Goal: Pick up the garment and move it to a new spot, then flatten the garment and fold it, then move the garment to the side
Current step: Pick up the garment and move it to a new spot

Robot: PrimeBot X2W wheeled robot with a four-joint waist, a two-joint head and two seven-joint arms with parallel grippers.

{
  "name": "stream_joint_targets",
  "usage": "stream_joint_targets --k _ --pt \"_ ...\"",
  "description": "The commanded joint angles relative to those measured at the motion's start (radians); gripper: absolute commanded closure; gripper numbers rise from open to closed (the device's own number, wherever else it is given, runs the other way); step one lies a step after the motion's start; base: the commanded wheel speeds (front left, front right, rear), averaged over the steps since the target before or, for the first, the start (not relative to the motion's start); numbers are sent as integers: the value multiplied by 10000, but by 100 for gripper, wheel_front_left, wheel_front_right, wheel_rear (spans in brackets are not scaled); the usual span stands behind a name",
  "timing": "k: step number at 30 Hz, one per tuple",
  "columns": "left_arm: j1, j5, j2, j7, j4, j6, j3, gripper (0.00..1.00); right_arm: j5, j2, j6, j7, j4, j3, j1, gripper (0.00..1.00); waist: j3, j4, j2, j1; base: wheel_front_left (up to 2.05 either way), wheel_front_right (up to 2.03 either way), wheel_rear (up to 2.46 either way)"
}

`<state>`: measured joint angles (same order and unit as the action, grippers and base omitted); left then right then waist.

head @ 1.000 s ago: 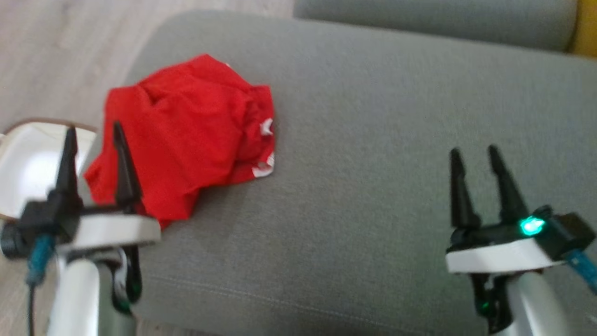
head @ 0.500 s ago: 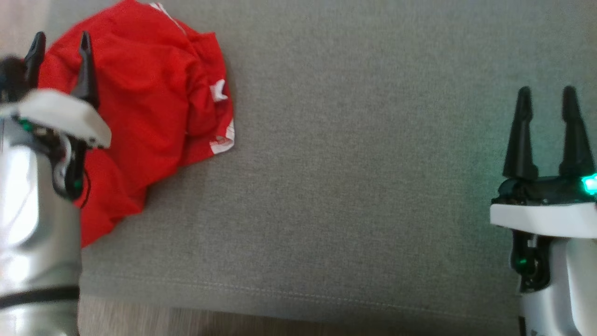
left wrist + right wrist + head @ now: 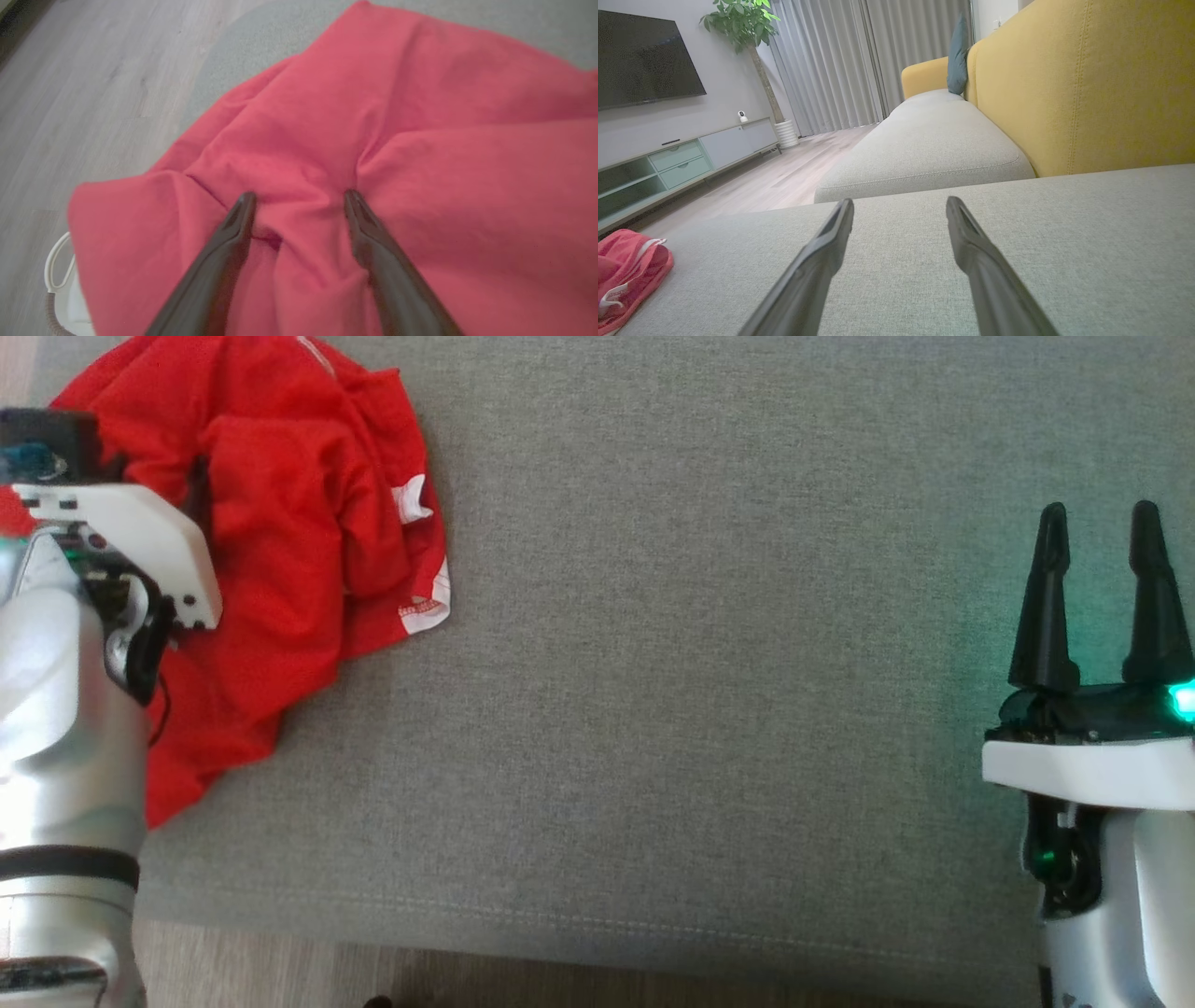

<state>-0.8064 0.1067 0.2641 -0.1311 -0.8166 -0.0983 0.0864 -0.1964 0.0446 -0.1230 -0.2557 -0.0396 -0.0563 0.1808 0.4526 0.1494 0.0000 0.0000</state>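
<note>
L gripper (image 3: 299, 195) jaws wide, tips down on the red garment (image 3: 308, 551), which is crumpled at the left end of the grey seat cushion (image 3: 709, 663), fabric ridge btwn fingers. Rec: sink tips slightly deeper, close on the ridge, lift straight up. R gripper (image 3: 1097, 523) wide, empty, over cushion's right end. Cushion flat, soft weave. Wood floor (image 3: 70, 93) off its left end, yellow backrest (image 3: 1087, 84) behind it.

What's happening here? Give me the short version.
A two-armed robot is starting on a crumpled red garment lying at the left end of a grey sofa cushion. Its left tool is open, fingers straddling a fold of the cloth, not yet closed on it. The right tool, also open, hovers over bare cushion well away from the garment.
</note>
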Motion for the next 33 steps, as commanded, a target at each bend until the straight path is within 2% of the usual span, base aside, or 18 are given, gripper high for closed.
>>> stream_joint_targets --k 1,2,3,13,18,23,30,33 --pt "-359 -67 636 10 114 -7 -214 0 69 56 -77 -61 -340 282 251 0 18 -17 0 0 0 0 0" --pt "-403 -62 644 29 8 -10 -194 29 70 56 -77 -61 -343 285 262 0 29 -29 0 0 0 0 0" --pt "-448 -36 645 73 -83 24 -210 100 69 56 -77 -61 -345 282 272 0 38 -39 0 0 0 0 0" --pt "-747 6 697 1596 -185 482 -258 100 -88 56 -77 -61 -83 293 214 0 -454 -25 0 0 0 0 0" --pt "-731 -67 752 3031 501 1131 -407 100 -300 56 -77 -61 52 409 217 0 -1031 -86 0 0 0 0 0" --pt "-465 49 922 3591 1520 1530 -693 100 -572 56 -77 -61 234 515 71 0 -1691 -221 0 0 0 0 0" --pt "-38 137 1111 3758 3820 1578 -778 100 -1115 56 -77 -61 380 474 -115 0 -2459 -497 0 0 0 0 0" --pt "111 193 1067 3426 4807 1475 -631 100 -1267 56 -77 -61 403 555 -132 0 -2648 -671 0 0 0 0 0"
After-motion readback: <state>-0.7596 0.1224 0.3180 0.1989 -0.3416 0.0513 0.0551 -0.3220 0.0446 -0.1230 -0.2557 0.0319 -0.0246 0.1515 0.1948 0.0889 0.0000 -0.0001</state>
